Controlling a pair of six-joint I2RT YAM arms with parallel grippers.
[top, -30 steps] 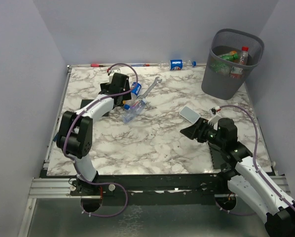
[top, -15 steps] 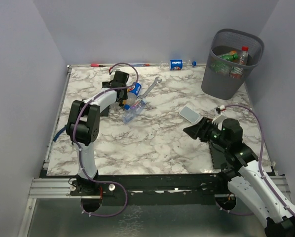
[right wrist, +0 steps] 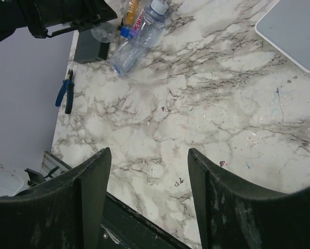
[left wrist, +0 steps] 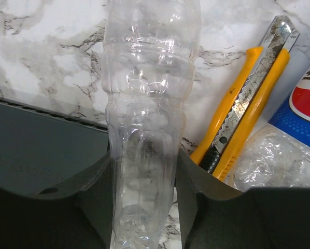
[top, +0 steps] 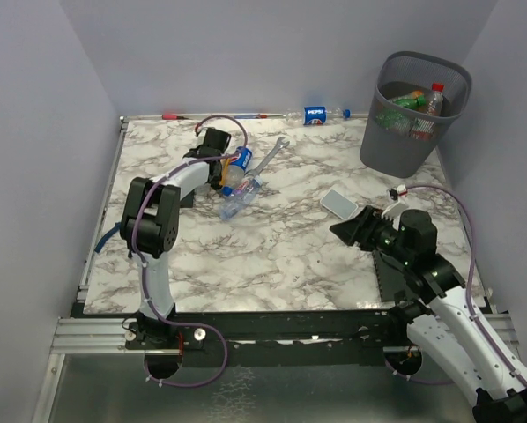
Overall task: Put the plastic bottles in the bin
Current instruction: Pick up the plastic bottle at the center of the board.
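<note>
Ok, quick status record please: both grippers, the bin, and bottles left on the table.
left gripper: shut on clear bottle
right gripper: open, empty, above the table
bin: upright, far right, bottles inside
loose on table: Pepsi bottle beside left gripper; crumpled bottle mid-table; blue-labelled bottle at far edge
other: wrench, yellow knife

Bin [top: 404, 145] far right, bottles [top: 235, 203] left of wrench [top: 270, 157]

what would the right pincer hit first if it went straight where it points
Likely the bare marble tabletop, since the open right pincer tilts down at it; the labelled clear bottle lies farther along that line.
</note>
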